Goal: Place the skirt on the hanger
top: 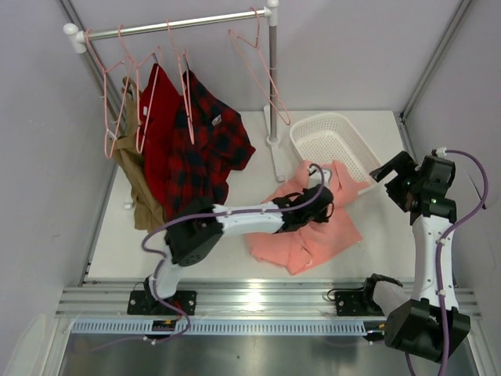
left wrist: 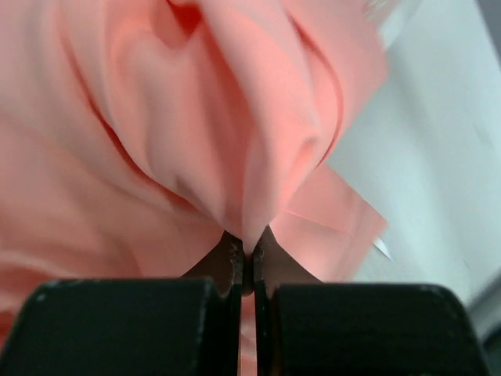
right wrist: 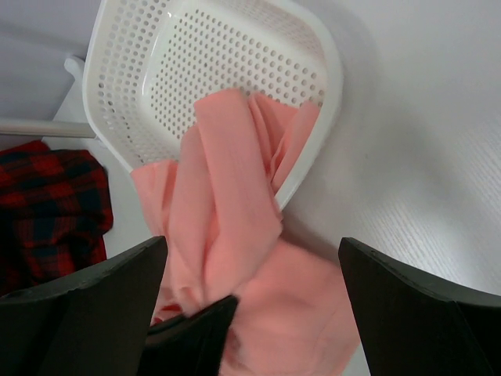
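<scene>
Nearest to the arms, the skirt (top: pixel 313 243) is lying crumpled on the table, on the near-left side of the white basket (top: pixel 329 116). Its long axis is running from that near-left heap up toward the basket, and in the right wrist view its far end is hanging over the basket's near rim. The cloth is a plain salmon pink, soft, and is gathering into deep folds. I cannot find the label.

The left gripper (top: pixel 319 202) is reaching over the skirt, just on the near side of the basket. In the left wrist view its jaws are pressing together on a ridge of the cloth, so it is clamping the skirt. The right gripper (top: pixel 394 174) is hovering just to the right of the basket. Its jaws are standing wide apart and holding nothing.

Beyond the basket and to its far left, the hanger (top: pixel 258 77) is hanging bare at the right end of the rail (top: pixel 180 25). In my judgement, the left arm is nearer for carrying the skirt away from the basket toward it.
</scene>
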Motion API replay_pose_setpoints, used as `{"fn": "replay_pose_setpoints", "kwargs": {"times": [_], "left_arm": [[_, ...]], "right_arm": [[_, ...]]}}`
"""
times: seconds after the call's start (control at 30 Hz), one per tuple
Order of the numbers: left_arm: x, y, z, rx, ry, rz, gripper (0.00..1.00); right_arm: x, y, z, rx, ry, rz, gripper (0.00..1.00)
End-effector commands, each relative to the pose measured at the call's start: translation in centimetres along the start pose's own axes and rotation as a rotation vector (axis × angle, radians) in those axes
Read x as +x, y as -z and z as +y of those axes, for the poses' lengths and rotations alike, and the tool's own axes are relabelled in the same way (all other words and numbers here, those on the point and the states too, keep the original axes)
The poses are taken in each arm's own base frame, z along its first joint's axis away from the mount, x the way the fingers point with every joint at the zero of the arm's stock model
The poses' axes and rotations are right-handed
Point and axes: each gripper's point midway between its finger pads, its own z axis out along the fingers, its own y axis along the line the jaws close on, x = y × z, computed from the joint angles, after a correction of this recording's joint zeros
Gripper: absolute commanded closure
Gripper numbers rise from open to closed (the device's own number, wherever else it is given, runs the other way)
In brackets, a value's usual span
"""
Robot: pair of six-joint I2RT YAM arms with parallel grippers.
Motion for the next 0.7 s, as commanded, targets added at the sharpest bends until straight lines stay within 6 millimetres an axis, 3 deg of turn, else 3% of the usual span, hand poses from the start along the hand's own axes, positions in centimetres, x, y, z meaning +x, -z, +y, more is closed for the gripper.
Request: {"fn": "replay_pose_setpoints", "kwargs": {"times": [0.0,0.03,0.07,0.1,0.23,0.27,0.3,0.37,0.43,0.53,0.67], "left_arm": [[-12.3,9.0,-3.1,0.2,0.053,-0.261,1.0],[-11.8,9.8,-2.2,0.191,0.043,-0.253,1.0],[-12.6,10.9,-1.8,0.197,0.043,-0.269,1.0],[-14.4,13.5,-2.1,0.223,0.041,-0.313,1.0],[-13.0,16.8,1.1,0.181,0.025,-0.306,1.0],[-11.2,16.4,2.8,0.15,0.015,-0.272,1.0],[-11.4,17.6,3.6,0.141,0.022,-0.274,1.0],[-9.0,17.6,6.9,0.061,0.031,-0.218,1.0],[-9.0,19.2,8.5,0.034,0.059,-0.233,1.0],[-6.2,19.7,12.9,-0.057,0.08,-0.198,1.0],[-3.8,19.9,15.5,-0.103,0.096,-0.154,1.0]], "right_arm": [[-1.8,0.1,0.5,-0.02,0.0,-0.058,0.01],[-2.0,0.0,0.6,-0.022,-0.011,-0.064,0.01],[-2.3,-0.1,1.0,-0.036,-0.01,-0.079,0.01],[-2.4,-0.2,1.1,-0.04,-0.009,-0.083,0.01],[-2.2,-1.5,0.9,0.007,0.037,-0.108,0.01],[-1.9,-2.2,0.8,0.021,0.035,-0.097,0.01],[-1.4,-2.6,1.1,0.017,0.041,-0.082,0.02],[-0.7,-4.0,0.9,0.031,0.033,-0.074,0.05],[0.4,-5.1,1.1,0.034,0.047,-0.057,0.07],[1.6,-7.5,0.8,0.068,0.061,-0.042,0.1],[2.4,-10.6,-0.6,0.144,0.035,-0.017,0.17]]}}
